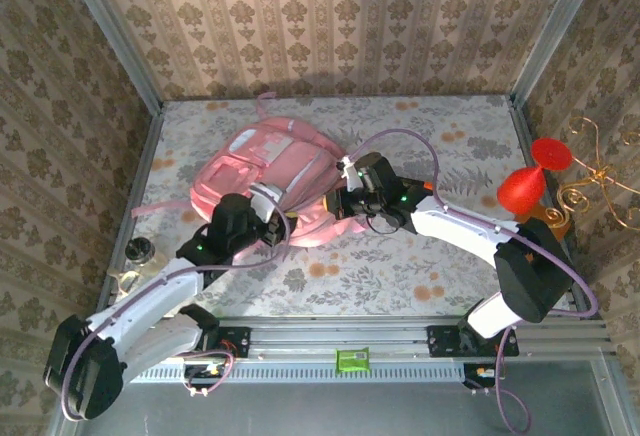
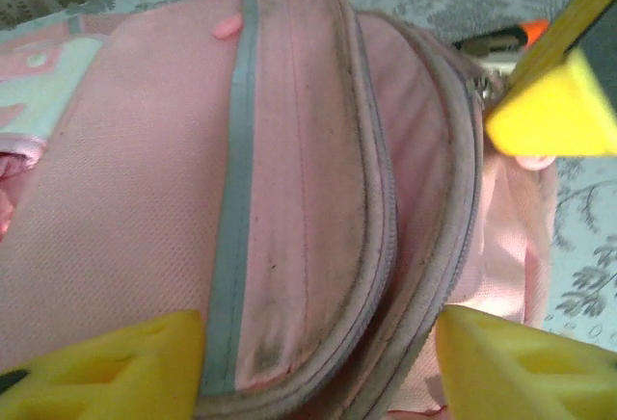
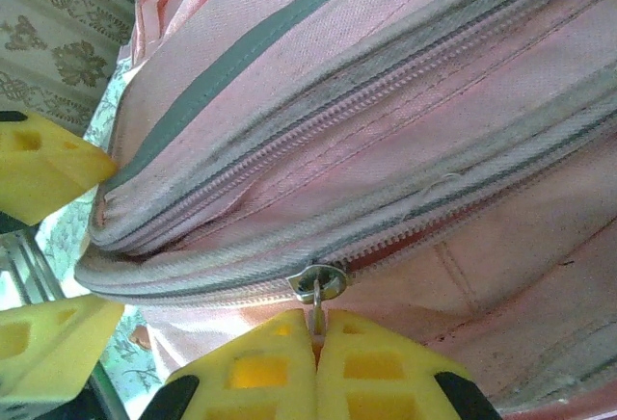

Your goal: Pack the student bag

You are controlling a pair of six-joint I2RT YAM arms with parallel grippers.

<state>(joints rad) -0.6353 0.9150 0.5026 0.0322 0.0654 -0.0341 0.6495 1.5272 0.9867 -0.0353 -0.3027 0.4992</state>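
The student bag (image 1: 270, 178) is lying on the floral-patterned bench (image 1: 430, 271), centre-left in the overhead frame. Its long axis is running from the top loop near the back wall down toward the arms. Both arms are meeting at its lower end, the left one from the lower left and the right one from the right.

The right arm's jaws are clenching the small metal zipper pull (image 3: 316, 297), which is hanging from its slider (image 3: 319, 279) at bottom centre of the right wrist frame. The zipper track (image 3: 453, 210) is slanting from lower left to upper right, so I judge the coming pull has to follow that line rather than tug straight away from the fabric.

The left arm's jaws are standing released and wide, their yellow fingers (image 2: 106, 367) sitting at either bottom corner of the left wrist frame with the bag's rounded pocket edge between them, not pinching it.

The bag is soft, woven pink cloth, scuffed grey along the piped seams, with a grey ribbon stripe (image 2: 231, 208). It is likely sagging and shifting under any pull.
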